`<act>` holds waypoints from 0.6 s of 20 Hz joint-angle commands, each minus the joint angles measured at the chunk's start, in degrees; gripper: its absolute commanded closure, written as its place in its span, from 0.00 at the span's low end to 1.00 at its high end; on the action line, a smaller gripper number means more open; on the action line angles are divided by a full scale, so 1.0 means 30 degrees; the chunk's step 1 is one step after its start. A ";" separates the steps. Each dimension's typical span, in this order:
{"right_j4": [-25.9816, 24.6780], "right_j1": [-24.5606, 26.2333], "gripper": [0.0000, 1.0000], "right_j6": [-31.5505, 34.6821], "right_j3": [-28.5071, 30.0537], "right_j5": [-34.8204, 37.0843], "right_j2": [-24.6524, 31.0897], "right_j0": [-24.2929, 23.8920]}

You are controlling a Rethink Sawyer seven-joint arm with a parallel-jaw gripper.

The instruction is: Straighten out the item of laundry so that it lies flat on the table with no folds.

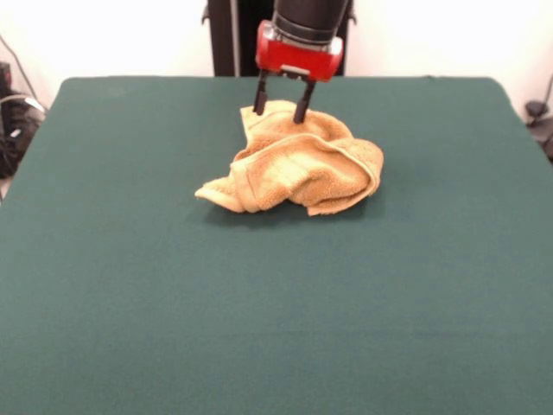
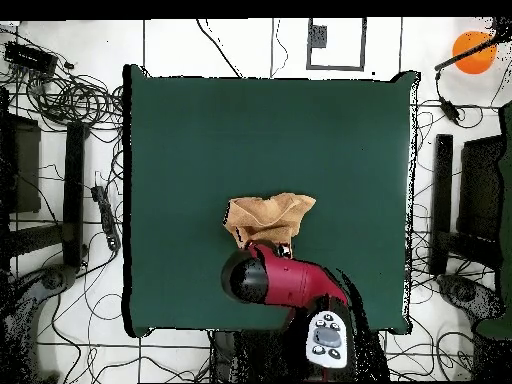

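A: Where did the towel (image 1: 298, 164) lie?
B: Bunched and folded on the green counter (image 1: 130, 285), toward its far middle.
A: And the gripper (image 1: 281, 105)?
B: Its fingers (image 1: 259, 99) stood apart, tips at the towel's far edge, holding nothing.

A pale tiled floor (image 2: 180, 355) strewn with black cables (image 2: 70, 95) is seen, and what may be an orange ball (image 2: 473, 51) is noted.

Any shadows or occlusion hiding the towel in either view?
Front view: the towel is evenly lit, with only a soft shadow under its near edge on the table; the gripper covers little. Overhead view: the arm hides the towel's lower part.
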 commanded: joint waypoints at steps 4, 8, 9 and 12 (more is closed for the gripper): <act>0.0758 -0.0129 0.00 0.2427 0.0348 0.2118 0.3471 -0.0301; 0.0862 -0.0285 0.00 0.2391 0.0141 0.2658 0.3603 -0.0393; 0.0868 -0.0314 0.00 0.2369 0.0135 0.2714 0.3674 -0.0452; 0.0807 -0.0533 0.00 0.2338 0.0538 0.2728 0.3918 -0.0668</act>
